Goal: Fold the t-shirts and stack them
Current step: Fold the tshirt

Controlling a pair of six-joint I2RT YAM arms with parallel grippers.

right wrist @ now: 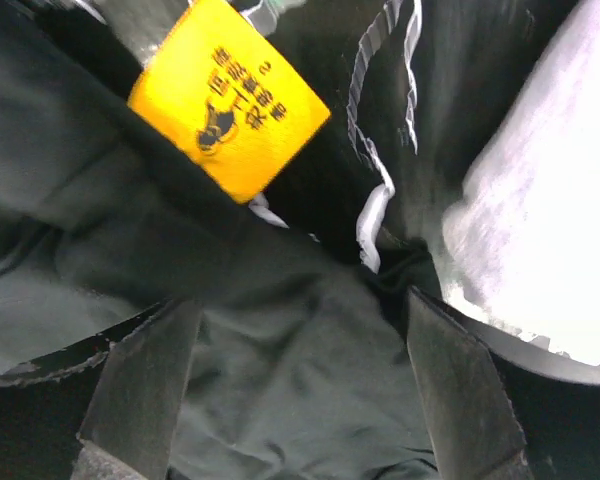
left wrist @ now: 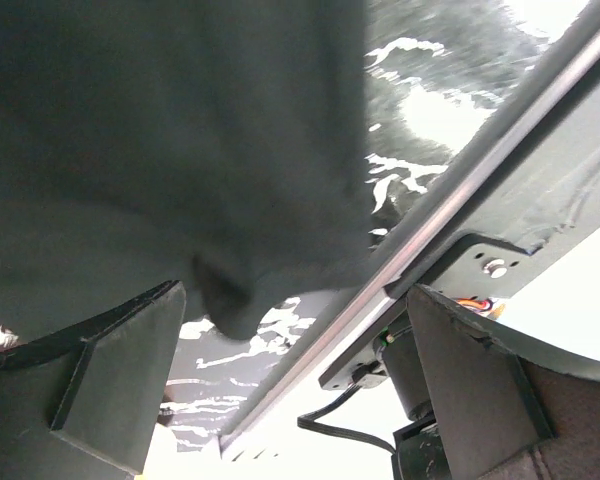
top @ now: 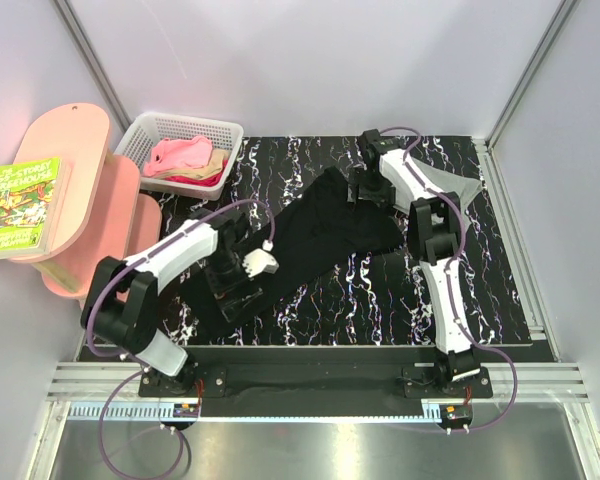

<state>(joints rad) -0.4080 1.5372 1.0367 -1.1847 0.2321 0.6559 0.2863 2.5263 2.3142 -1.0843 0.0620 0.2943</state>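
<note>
Black t-shirt (top: 320, 235) lies diagonally on the table (top: 380, 290), long axis running near-left to far-right. The left gripper (top: 230, 283), spread, straddles its near end; the right gripper (top: 366, 186), spread, straddles its far end.

I read a black, white-veined tabletop (top: 380, 300). Directly on it: a black t-shirt (top: 330, 225) spread diagonally across the middle, and a light grey t-shirt (top: 458, 185) at the far right.
</note>
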